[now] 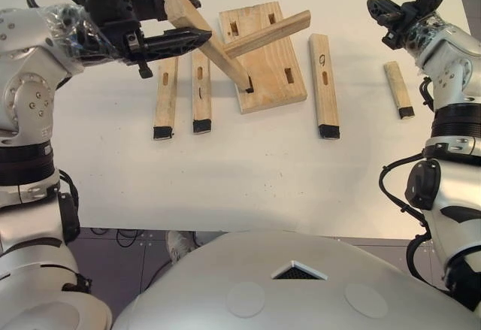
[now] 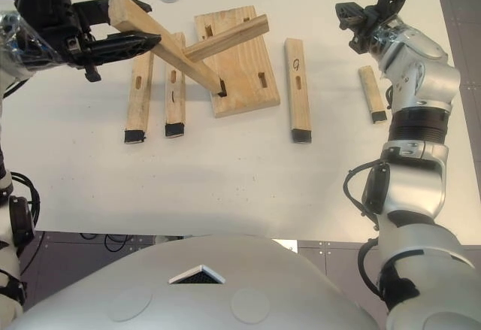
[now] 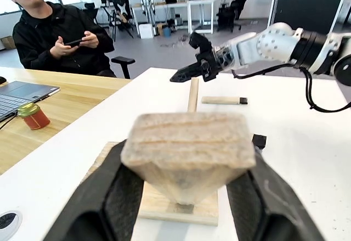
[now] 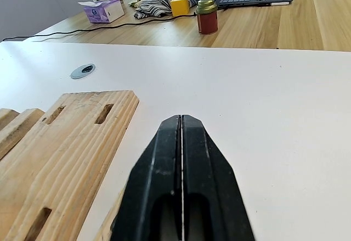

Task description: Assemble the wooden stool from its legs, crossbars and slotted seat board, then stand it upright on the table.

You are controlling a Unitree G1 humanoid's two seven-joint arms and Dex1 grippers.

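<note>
Grips a tilted wooden leg (image 1: 225, 59) near its top with the left gripper (image 1: 197, 20), foot in a slot of the seat board (image 1: 274, 82) by the table's (image 1: 248, 180) far edge; holds the right gripper (image 4: 181, 121) pinched closed, empty; likely stiff, light, unslippery; best held high.

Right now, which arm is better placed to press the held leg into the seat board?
Left: left gripper holds the leg, foot at a seat board slot; right gripper hangs shut, apart.
</note>
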